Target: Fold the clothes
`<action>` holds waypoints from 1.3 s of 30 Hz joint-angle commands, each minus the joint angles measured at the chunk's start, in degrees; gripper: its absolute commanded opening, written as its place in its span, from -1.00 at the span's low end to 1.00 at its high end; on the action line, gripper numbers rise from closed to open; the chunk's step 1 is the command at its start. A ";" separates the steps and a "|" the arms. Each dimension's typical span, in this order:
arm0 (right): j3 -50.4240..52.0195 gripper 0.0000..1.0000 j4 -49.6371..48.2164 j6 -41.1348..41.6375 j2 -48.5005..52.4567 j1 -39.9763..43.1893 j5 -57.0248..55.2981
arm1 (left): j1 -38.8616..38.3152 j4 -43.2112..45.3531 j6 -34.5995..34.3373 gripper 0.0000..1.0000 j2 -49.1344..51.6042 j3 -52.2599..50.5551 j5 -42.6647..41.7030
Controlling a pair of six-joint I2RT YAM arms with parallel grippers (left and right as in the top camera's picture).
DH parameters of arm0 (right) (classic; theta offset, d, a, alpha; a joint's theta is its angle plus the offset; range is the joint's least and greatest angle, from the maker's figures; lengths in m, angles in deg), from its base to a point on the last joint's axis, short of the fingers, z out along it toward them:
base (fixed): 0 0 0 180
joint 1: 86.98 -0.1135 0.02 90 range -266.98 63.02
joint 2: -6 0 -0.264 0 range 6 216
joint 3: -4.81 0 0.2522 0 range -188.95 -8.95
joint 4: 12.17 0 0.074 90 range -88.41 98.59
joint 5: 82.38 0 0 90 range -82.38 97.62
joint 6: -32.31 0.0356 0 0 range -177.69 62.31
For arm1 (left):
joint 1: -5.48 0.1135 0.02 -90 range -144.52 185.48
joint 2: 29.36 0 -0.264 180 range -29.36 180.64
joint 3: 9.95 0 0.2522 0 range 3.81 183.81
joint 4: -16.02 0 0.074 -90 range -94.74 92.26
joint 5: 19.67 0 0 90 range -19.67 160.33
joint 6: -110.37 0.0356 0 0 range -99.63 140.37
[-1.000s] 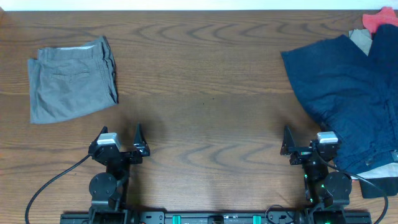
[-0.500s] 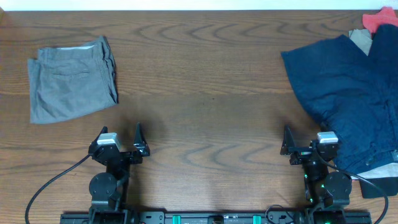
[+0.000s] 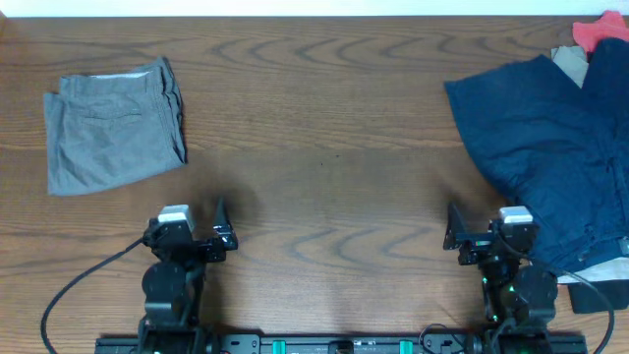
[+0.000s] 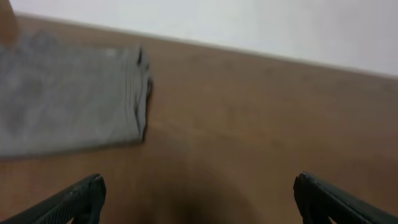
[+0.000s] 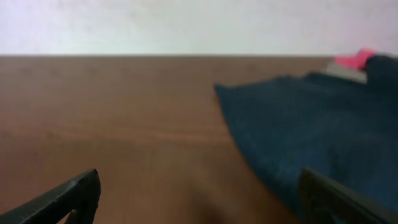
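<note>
while both jaws gape wide, folded grey shorts (image 3: 113, 128) and rumpled navy shorts (image 3: 545, 147) lie well apart.

Large dark navy-blue cloth shorts (image 3: 550, 147), ahead and right of the right gripper (image 5: 199, 180), run off the overhead edge. The crumpled red cloth piece (image 3: 600, 31) beyond is cropped. The beige cloth piece (image 3: 568, 61), apparently a garment, is mostly covered. The folded grey cloth shorts (image 4: 62, 106) are blurred and cut off.
</note>
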 commanded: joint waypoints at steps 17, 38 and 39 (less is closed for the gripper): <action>-39.17 0.98 18.58 -4.42 54.64 -0.70 0.44 | -0.17 -28.11 0.59 0.96 37.79 40.87 -1.09; -60.78 0.47 1.55 -7.96 97.18 -0.04 -9.25 | -0.17 -33.00 0.52 0.95 45.03 45.05 -1.09; -60.78 0.47 0.00 -7.93 98.90 -0.04 -9.25 | -0.17 -33.00 0.52 0.95 45.03 45.05 -1.09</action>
